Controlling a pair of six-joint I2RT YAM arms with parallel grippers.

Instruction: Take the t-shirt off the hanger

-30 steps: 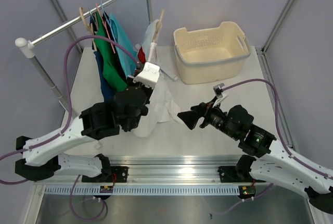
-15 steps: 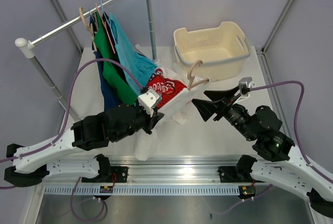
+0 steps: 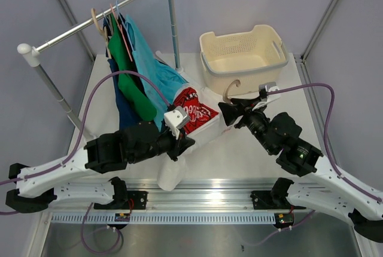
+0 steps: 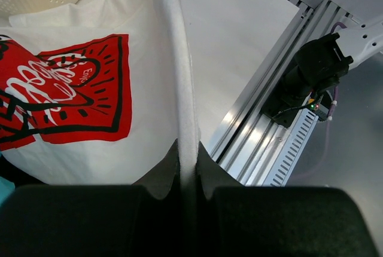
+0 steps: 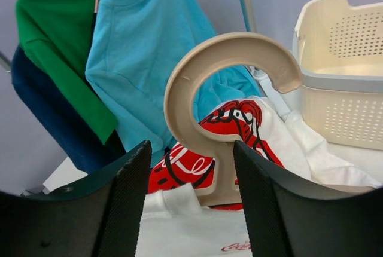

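Our left gripper (image 4: 188, 149) stayed clamped on a fold of the t-shirt (image 4: 72, 107). We had drawn the shirt off the rail (image 3: 102, 18) and were holding it up in the air, so its red print hung just in front of the basket (image 3: 239, 80). Our right gripper (image 5: 191, 167), wide apart a moment earlier and well short of the basket, had come up beside it and was narrowing around the hook stem of the hanger (image 5: 203, 72). A gap remained on one side, so it was not yet gripping. We judged the shirt still on the hanger, with the two nearly set to be pulled apart.
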